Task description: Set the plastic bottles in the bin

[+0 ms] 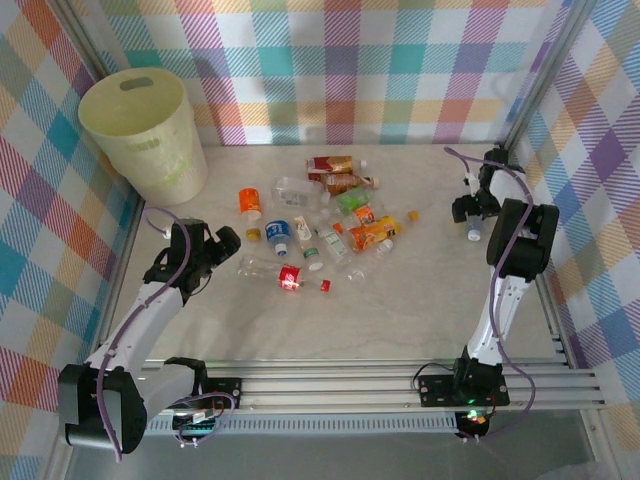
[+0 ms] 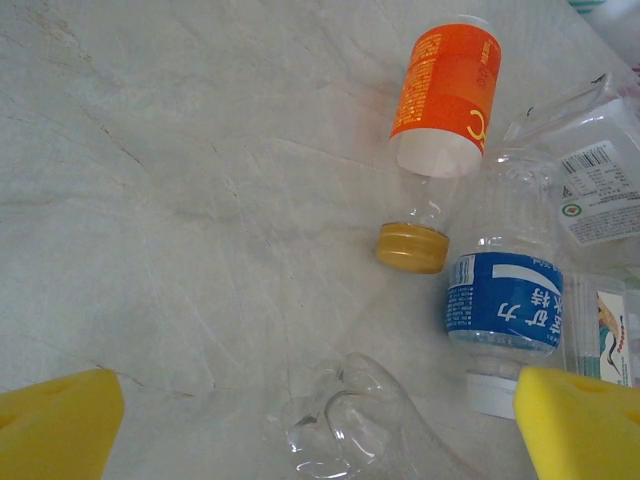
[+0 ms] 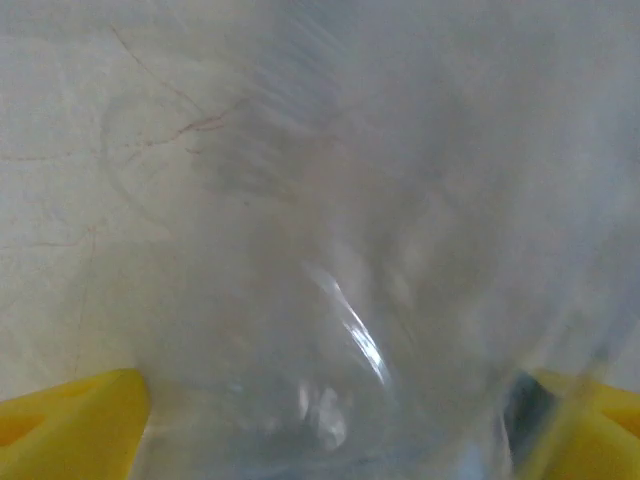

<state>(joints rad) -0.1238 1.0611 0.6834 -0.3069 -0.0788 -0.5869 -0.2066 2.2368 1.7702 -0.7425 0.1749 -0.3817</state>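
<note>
Several plastic bottles lie scattered mid-table. The pale-yellow bin stands at the far left corner. My left gripper is open just left of a clear bottle with a red label. In the left wrist view the base of that clear bottle lies between the wide yellow pads of the left gripper, without touching them. My right gripper hangs over a lone clear bottle at the right. That bottle fills the gap in the right gripper; I cannot tell whether the pads press it.
An orange-label bottle with a gold cap and a blue-label bottle lie just beyond my left gripper. Checked cloth walls and metal frame posts enclose the table. A rail runs along the near edge.
</note>
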